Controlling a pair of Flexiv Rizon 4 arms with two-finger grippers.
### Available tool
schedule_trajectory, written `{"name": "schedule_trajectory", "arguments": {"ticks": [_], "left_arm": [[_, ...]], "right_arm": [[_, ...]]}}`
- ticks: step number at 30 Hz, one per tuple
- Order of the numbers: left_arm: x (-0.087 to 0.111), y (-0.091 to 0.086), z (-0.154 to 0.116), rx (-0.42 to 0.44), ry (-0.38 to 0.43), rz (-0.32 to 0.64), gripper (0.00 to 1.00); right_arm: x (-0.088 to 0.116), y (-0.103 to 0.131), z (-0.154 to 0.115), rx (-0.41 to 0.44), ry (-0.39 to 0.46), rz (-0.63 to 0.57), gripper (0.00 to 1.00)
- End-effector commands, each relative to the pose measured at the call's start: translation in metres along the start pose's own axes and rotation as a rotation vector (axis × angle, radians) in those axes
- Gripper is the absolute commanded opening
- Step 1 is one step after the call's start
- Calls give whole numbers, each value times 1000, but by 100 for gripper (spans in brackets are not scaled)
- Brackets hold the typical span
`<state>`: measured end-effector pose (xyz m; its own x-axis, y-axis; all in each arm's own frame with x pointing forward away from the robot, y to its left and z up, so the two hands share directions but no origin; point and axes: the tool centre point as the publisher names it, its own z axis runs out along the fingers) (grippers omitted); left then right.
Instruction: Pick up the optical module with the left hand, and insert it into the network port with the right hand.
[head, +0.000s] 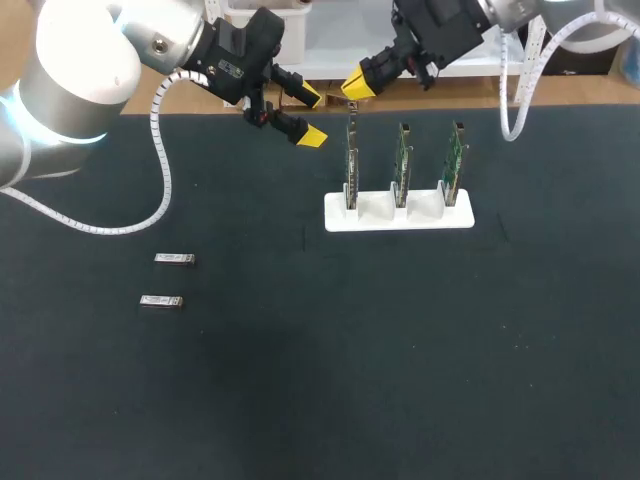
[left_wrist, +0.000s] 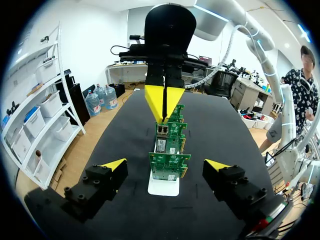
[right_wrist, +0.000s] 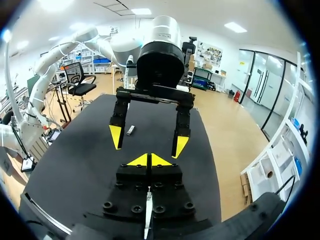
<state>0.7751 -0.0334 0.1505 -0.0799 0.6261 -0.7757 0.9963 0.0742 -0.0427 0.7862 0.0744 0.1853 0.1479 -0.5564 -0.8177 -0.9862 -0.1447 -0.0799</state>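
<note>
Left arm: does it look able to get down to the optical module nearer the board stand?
Probably yes. The left gripper is open and empty, up by the boards. That optical module lies flat on the bare table, apart from the second module, with nothing standing between.

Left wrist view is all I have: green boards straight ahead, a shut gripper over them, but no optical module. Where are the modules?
Observer: One optical module and a second module lie flat on the table, close together, far from the boards on the left arm's side, with nothing touching them.
Operator: How many boards? They overlap for me.
Observer: Three boards stand upright, spaced apart, in one white holder.
Operator: Which one is the right gripper over?
Observer: The right gripper hangs over the end board nearest the left gripper.
</note>
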Motion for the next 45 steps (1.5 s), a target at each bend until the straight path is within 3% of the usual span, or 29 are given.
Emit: {"name": "schedule_trajectory", "arguments": {"ticks": [1, 45], "left_arm": [[-1, 2, 0, 4, 6, -2, 100], [-1, 2, 0, 4, 6, -2, 100]], "right_arm": [[1, -6, 3, -9, 3, 3, 0], [38, 2, 23, -44, 72, 83, 0]]}}
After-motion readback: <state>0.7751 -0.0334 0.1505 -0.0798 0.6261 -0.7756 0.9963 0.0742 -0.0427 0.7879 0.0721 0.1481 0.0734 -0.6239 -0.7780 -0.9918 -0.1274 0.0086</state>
